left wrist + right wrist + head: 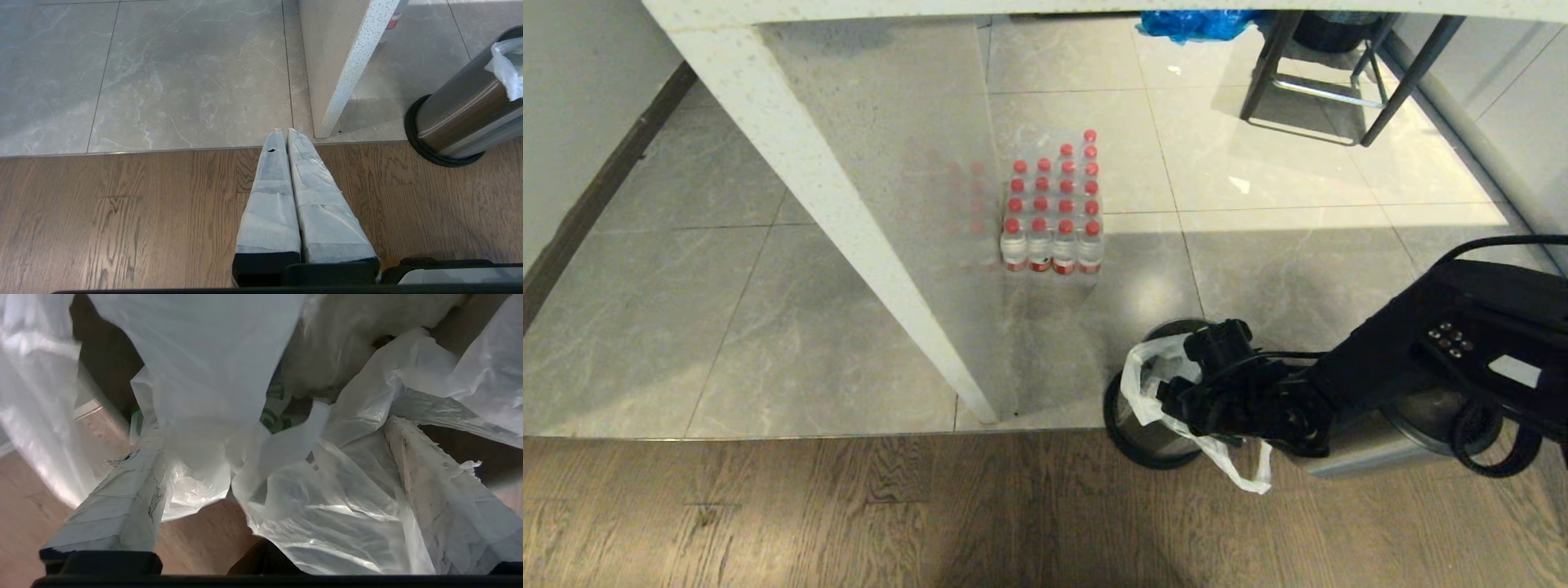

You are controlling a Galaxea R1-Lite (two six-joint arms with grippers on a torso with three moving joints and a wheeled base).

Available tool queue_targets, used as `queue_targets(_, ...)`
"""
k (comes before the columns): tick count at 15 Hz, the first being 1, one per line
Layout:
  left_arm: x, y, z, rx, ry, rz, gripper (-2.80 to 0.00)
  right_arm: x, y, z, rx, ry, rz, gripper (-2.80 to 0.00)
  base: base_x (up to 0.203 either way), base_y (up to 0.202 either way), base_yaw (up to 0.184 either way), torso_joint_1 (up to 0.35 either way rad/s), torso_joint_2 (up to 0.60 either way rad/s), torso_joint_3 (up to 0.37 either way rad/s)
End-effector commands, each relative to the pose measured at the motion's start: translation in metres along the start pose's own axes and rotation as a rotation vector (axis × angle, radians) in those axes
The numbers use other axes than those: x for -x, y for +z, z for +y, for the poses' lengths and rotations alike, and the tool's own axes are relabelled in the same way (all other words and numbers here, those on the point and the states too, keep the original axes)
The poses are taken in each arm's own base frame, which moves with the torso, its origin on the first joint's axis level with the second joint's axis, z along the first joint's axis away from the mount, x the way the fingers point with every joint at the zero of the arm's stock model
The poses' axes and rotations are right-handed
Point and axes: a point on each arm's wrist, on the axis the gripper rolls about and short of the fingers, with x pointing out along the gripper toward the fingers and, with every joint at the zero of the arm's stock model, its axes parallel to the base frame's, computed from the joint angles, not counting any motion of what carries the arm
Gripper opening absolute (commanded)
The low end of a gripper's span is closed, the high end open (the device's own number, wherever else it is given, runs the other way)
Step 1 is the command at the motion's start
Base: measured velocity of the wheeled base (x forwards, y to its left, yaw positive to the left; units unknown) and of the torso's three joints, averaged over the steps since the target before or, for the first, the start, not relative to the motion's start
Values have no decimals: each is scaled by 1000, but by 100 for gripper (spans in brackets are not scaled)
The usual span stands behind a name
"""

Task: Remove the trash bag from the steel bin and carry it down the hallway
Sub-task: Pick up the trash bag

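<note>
The steel bin (1129, 429) stands on the floor at the lower right of the head view, where the tiles meet the wood, and also shows at the edge of the left wrist view (461, 114). The white trash bag (1145, 384) spills over its rim, one loop hanging down its side. My right gripper (1176, 400) is at the bin's mouth. In its wrist view the right gripper (271, 428) is open wide, and crinkled bag plastic (327, 506) with green print fills the gap between the taped fingers (122, 506). My left gripper (286, 131) is shut and hangs over the wooden floor.
A white speckled counter leg (849, 245) comes down to the floor just left of the bin. A shrink-wrapped pack of red-capped bottles (1054, 212) stands on the tiles behind it. Dark stool legs (1307, 82) and a blue bag (1192, 23) lie farther back.
</note>
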Motion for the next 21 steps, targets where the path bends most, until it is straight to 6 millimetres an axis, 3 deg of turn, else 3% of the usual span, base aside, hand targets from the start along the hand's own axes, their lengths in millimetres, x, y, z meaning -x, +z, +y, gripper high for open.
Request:
queue_targets(1,0,0,0,1,0,-1,-280,-12,-4,0,2,-7,7,0,0,0,0,0,0,0)
queue_targets(20,0,0,0,1,0,-1,-280,-32,10,-9,-12,-36,-48,0,0,0,0,0,0,0)
queue_targets(21,0,0,0,0,0,-1,-280,-33,9,-9,-11,-34,-45,-280,0,0,0,0,0,0)
